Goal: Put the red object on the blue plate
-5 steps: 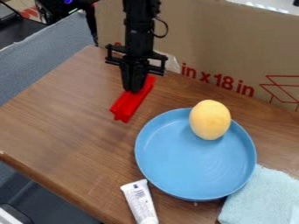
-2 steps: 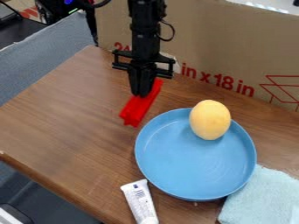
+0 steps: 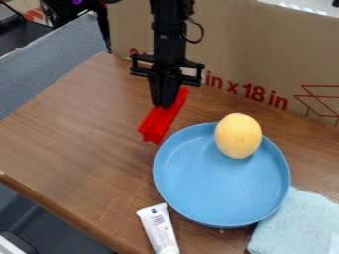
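Note:
The red object (image 3: 161, 120) is a long narrow red bar, held tilted near its middle. My gripper (image 3: 165, 97) is shut on that part and hangs down from the black arm. The bar's lower end sits just above the table, close to the left rim of the blue plate (image 3: 199, 184). The plate is a large round light-blue dish in the lower right.
A round yellow-orange fruit (image 3: 237, 135) rests on the plate's far side. A white tube (image 3: 158, 229) lies at the plate's front left. A pale teal cloth (image 3: 300, 230) fills the lower right corner. A cardboard box (image 3: 265, 60) stands behind.
The gripper has carried the red bar a little to the right and slightly up, toward the plate's rim. The plate, fruit, tube and cloth have stayed in place.

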You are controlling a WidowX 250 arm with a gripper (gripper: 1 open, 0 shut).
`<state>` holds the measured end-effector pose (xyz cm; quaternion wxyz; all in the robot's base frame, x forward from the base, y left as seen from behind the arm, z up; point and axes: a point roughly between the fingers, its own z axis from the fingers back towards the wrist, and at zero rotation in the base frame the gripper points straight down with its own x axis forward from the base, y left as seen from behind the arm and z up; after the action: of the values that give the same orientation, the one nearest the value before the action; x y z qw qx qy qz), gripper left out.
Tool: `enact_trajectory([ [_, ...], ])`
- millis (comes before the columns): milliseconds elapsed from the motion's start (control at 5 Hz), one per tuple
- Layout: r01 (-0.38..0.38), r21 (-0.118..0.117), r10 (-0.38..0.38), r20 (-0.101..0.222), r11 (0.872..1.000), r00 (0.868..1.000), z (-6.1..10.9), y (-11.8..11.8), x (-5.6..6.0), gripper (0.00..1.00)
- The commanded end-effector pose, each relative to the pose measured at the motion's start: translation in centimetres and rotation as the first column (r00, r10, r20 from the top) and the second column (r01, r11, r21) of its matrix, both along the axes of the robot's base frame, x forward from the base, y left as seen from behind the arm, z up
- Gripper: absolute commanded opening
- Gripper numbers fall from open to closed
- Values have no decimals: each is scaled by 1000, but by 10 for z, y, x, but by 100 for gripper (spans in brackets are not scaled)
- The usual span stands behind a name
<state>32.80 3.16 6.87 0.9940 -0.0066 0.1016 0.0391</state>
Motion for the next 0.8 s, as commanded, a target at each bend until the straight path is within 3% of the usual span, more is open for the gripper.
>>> enact_trajectory([
  [0,6,12,-7,84,1000,996,27,-5,3,0],
  [200,32,-2,-32,110,999,993,30,-19,-3,0],
  [400,39,0,-39,138,999,990,36,-17,5,0],
  [600,38,-5,-37,133,999,990,36,-18,15,0],
])
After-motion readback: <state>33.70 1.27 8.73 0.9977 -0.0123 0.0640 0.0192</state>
